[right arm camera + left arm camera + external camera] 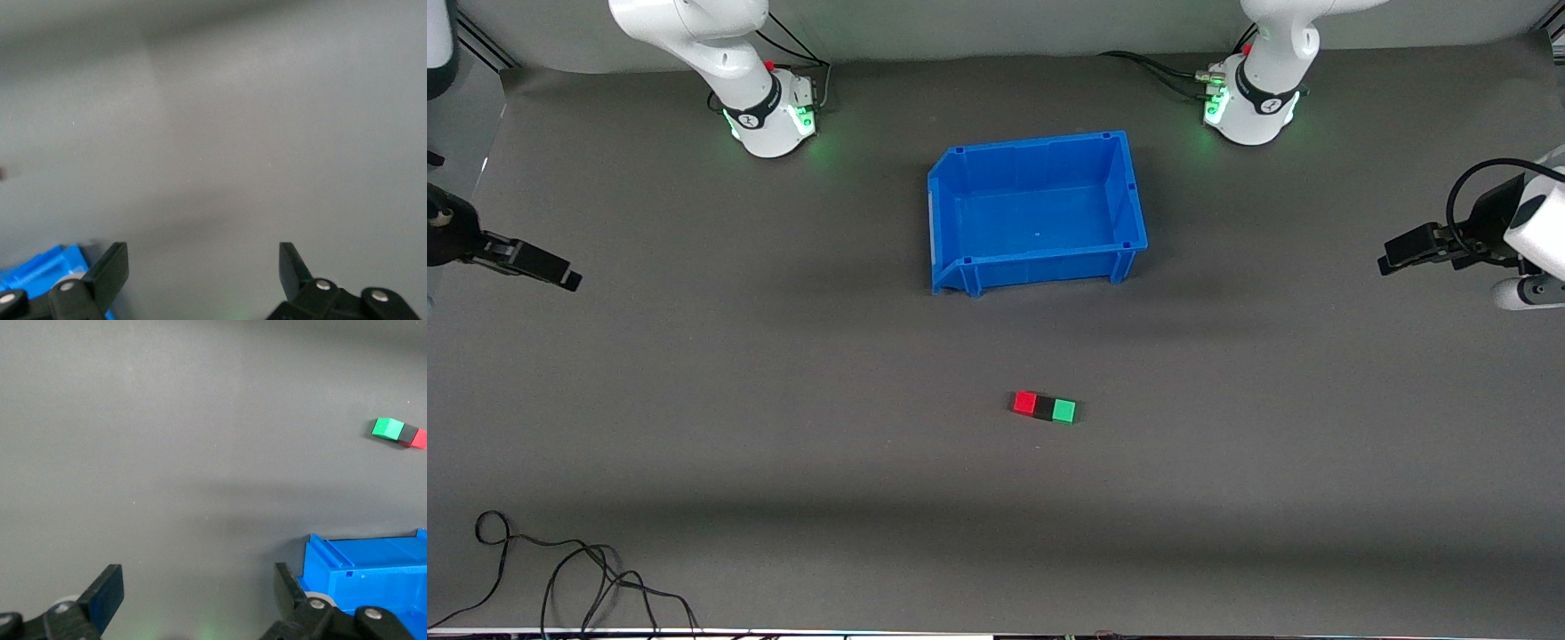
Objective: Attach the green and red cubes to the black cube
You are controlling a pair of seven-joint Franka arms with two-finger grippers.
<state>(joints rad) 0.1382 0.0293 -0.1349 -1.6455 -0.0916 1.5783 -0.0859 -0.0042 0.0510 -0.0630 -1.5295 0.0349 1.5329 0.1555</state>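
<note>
Three cubes joined in a row on the desk; both arms waited at the desk ends.

The right gripper [560,276] hung over the bare desk [694,400] at the right arm's end, fingers [110,270] spread apart and holding nothing. Toward the middle of the desk, the red cube [1025,403], black cube [1044,408] and green cube [1064,411] lay touching in one straight row, black between the two coloured ones, red toward the right arm's end and green toward the left arm's end. The row sat nearer to the front camera than the blue bin [960,213], well apart from it. The bin stood upright between the two arm bases and the row. The left gripper [1392,260] hung over the desk at the left arm's end, fingers [107,593] spread apart and holding nothing. A black cable [560,578] lay at the near desk edge.
</note>
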